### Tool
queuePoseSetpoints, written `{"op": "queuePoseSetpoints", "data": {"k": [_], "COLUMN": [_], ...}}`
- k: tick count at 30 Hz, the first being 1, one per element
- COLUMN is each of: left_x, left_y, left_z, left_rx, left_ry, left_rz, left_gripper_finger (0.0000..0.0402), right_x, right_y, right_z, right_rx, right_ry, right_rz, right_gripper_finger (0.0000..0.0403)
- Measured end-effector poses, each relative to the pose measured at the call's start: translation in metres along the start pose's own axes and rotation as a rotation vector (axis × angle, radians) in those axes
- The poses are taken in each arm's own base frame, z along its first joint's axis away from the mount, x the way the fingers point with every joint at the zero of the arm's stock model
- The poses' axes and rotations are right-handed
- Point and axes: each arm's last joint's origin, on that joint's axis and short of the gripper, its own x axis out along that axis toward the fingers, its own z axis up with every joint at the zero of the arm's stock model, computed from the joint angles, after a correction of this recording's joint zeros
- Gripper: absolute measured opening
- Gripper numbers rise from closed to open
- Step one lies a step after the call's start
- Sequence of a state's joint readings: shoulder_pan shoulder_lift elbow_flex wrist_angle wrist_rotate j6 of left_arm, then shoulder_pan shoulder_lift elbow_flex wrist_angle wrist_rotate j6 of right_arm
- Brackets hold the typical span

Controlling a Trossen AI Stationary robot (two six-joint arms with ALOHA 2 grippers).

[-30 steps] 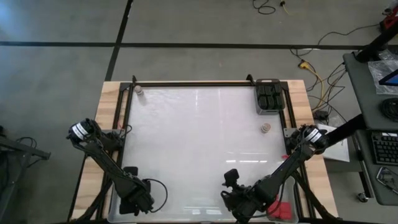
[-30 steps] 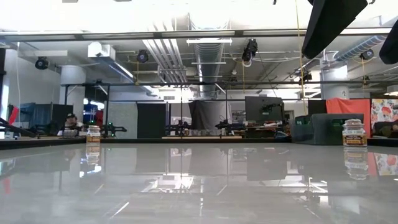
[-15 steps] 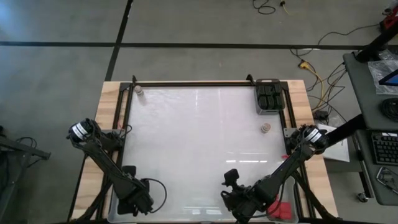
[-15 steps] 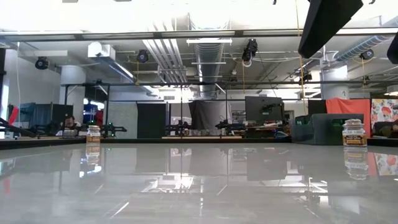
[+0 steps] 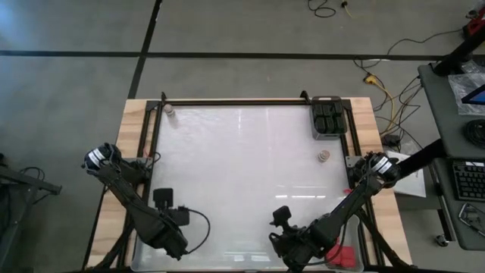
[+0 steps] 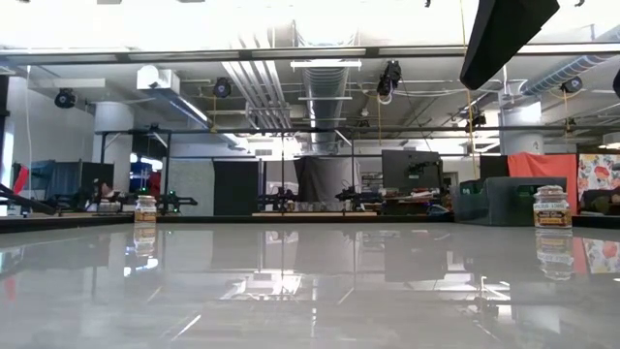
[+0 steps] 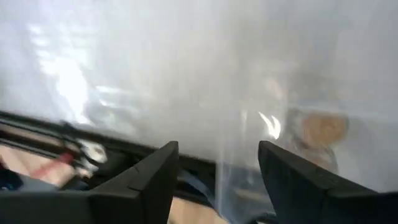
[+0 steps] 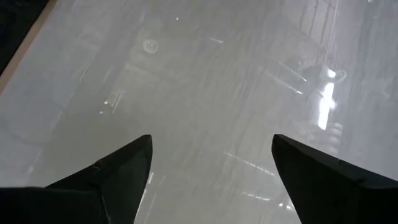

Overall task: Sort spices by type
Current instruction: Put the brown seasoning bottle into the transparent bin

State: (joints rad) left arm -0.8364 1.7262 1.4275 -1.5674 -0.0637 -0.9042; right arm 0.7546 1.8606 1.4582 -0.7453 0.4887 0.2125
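White surface (image 5: 242, 174), two round spice jars left out.
Far-right jar (image 5: 323, 156) lies ahead of the right gripper (image 8: 211, 180), open and empty; left gripper (image 7: 217, 180) open, empty.

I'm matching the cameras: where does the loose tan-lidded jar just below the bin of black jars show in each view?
High view: tan-lidded jar right of centre, just below the bin of black jars.
Low view: far right, standing on the tabletop.
Left wrist view: a tan lid shows; cannot tell whose.
Right wrist view: not surely in it.
Shared landmark: the second jar, at the far-left corner, left in the low view.
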Motion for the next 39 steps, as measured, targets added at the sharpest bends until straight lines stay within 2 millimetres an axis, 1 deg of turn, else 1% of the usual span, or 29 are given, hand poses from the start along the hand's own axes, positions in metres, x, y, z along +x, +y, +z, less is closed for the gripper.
{"op": "queuePoseSetpoints", "data": {"k": [3,7,10,12,16,21,23,27,30,35,39], "left_x": [-0.014,-0.027,-0.029,-0.028,-0.014,0.019,0.031,0.053,0.064,0.081,0.097], "left_y": [0.01,0.036,0.067,0.093,0.149,0.212,0.235,0.278,0.3,0.326,0.35], "left_z": [0.006,0.013,0.017,0.019,0.024,0.028,0.029,0.03,0.03,0.027,0.016], "left_rx": [-0.005,-0.003,-0.053,-0.134,-0.373,-0.65,-0.793,-1.147,-1.267,-1.411,-1.553], "left_ry": [-0.12,-0.3,-0.383,-0.398,-0.376,-0.294,-0.278,-0.236,-0.207,-0.17,-0.113], "left_rz": [0.019,0.124,0.208,0.235,0.264,0.262,0.256,0.204,0.2,0.266,0.265], "left_gripper_finger": [0.0201,0.0195,0.0189,0.0185,0.0175,0.0165,0.0162,0.0162,0.0161,0.0163,0.0184], "right_x": [0.0,0.0,0.0,-0.001,-0.003,-0.003,-0.003,-0.002,-0.002,-0.002,-0.003], "right_y": [0.0,0.0,0.0,0.002,0.006,0.009,0.009,0.009,0.009,0.009,0.005], "right_z": [0.0,0.0,0.0,0.0,-0.001,-0.003,-0.004,-0.007,-0.008,-0.012,-0.021], "right_rx": [0.0,-0.002,-0.002,-0.007,-0.028,-0.018,-0.013,-0.003,0.0,0.01,-0.021], "right_ry": [-0.002,-0.003,-0.003,-0.005,-0.009,-0.006,-0.004,0.009,0.018,0.049,0.119], "right_rz": [0.001,0.0,0.001,0.002,0.008,0.01,0.008,-0.006,-0.015,-0.024,-0.095], "right_gripper_finger": [0.0326,0.0326,0.0321,0.0318,0.0309,0.03,0.0299,0.0303,0.0308,0.0316,0.033]}}
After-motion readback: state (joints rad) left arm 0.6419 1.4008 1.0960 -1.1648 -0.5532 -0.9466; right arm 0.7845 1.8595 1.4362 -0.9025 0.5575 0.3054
